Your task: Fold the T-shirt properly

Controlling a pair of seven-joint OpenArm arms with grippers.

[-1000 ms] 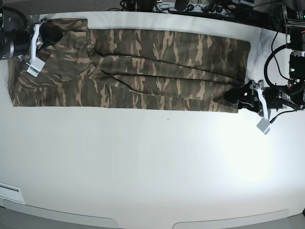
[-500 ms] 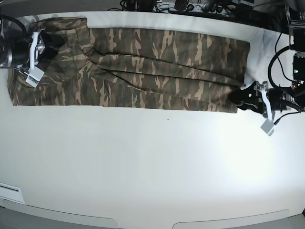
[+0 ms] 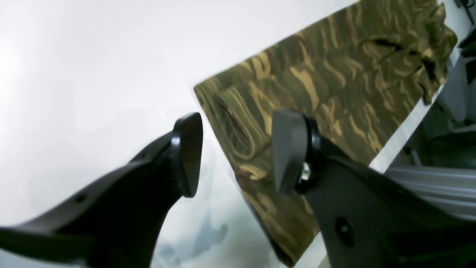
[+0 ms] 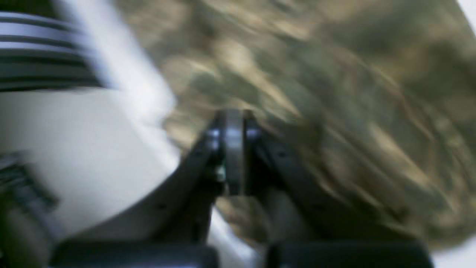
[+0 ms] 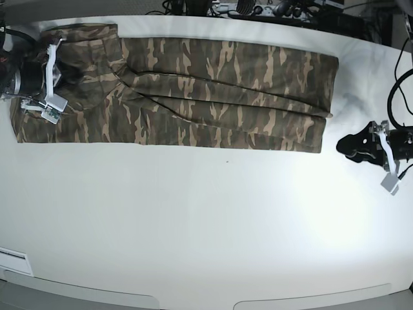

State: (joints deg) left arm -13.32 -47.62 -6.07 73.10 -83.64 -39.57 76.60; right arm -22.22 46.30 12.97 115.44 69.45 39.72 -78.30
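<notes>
Jaws on the left gripper are standing spread apart with nothing between them, and in the base view this gripper is hovering over the bare white worktop, just beside the T-shirt's near corner but not touching it. Through the left wrist camera, the two dark fingers are framing a corner of the camouflage T-shirt, where a doubled hem is showing as a thick folded band.

Jaws on the right gripper are closing, with a small gap still between them; the right wrist view is heavily blurred, so whether any cloth is being pinched between them cannot be told. In the base view the right gripper is hovering over or resting on the shirt's end at the far left of the worktop, its white bracket sitting above the fabric.

The T-shirt is lying flat along the far side of the worktop as a long band, folded lengthwise, with diagonal creases running across its middle and a bulkier, layered section at the end under the right gripper.
</notes>
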